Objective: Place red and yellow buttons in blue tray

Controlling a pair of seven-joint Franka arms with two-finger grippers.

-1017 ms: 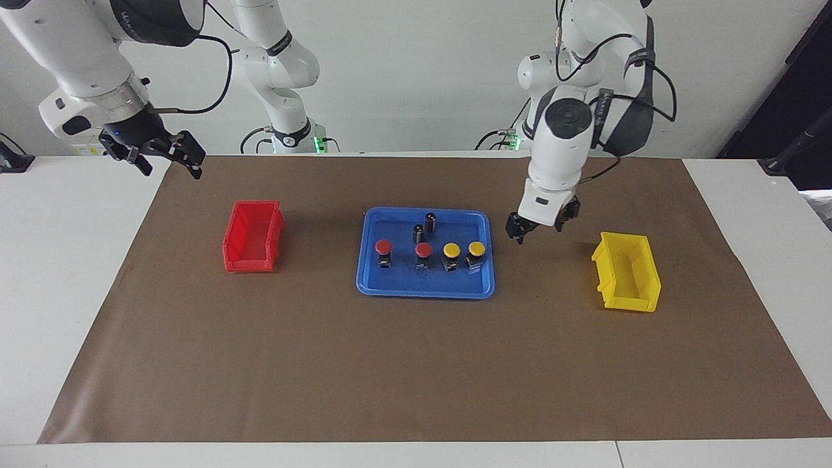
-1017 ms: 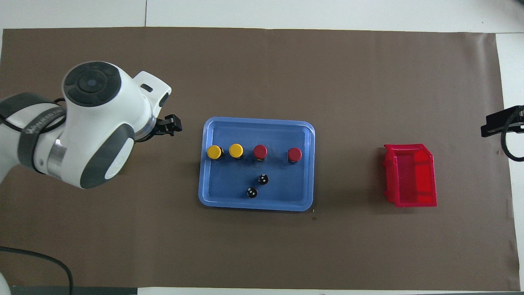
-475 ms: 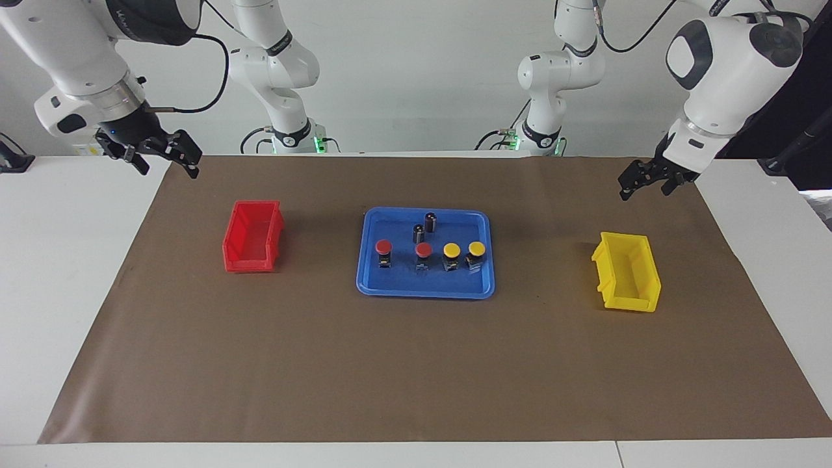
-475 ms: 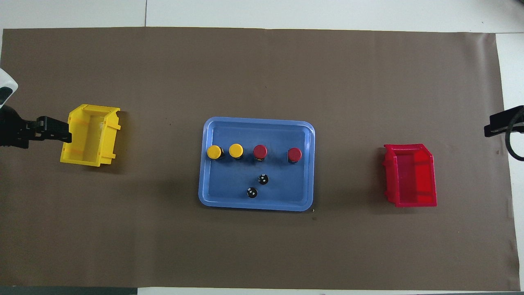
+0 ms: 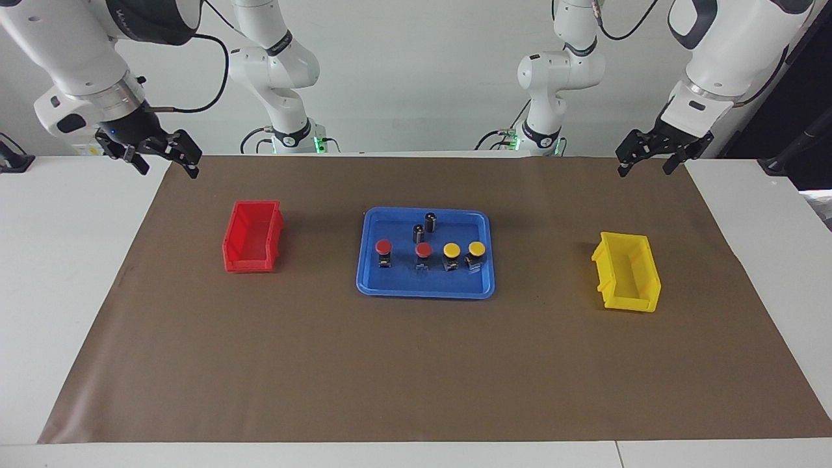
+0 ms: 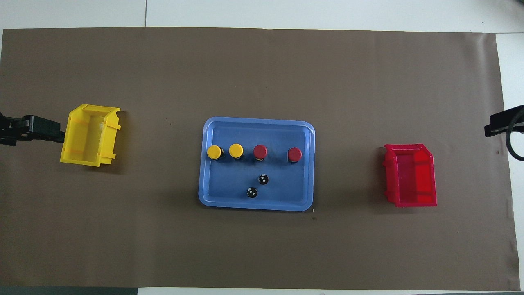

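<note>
Going across the facing view from its left edge: the right claw (image 5: 166,158) hangs with its fingers apart and nothing between them, over the corner of the brown mat (image 5: 416,377) at the right arm's end of the surface; below it and toward the middle sits the red bin (image 5: 253,235), with nothing showing in it; next, about midway between the two claws and well apart from both, comes the blue tray (image 5: 426,290), where all four buttons stand upright in one row: a red button (image 5: 383,246), a second red button (image 5: 424,249), a yellow button (image 5: 452,249) and a second yellow button (image 5: 476,247); two dark cylinders (image 5: 424,226) stand in the same tray, on the robots' side of the row; the yellow bin (image 5: 627,272) lies below the left claw (image 5: 643,159), which is spread wide and holds nothing, over the mat's edge at the left arm's end.

By my reading the task looks done, so the risks are few; an arm sweeping low over the tray could topple a button, since each cap sits on a small body; the two yellow ones stand close together, so a nudge to one would likely knock the other; mistaking the dark cylinders for task pieces would waste a reach.
</note>
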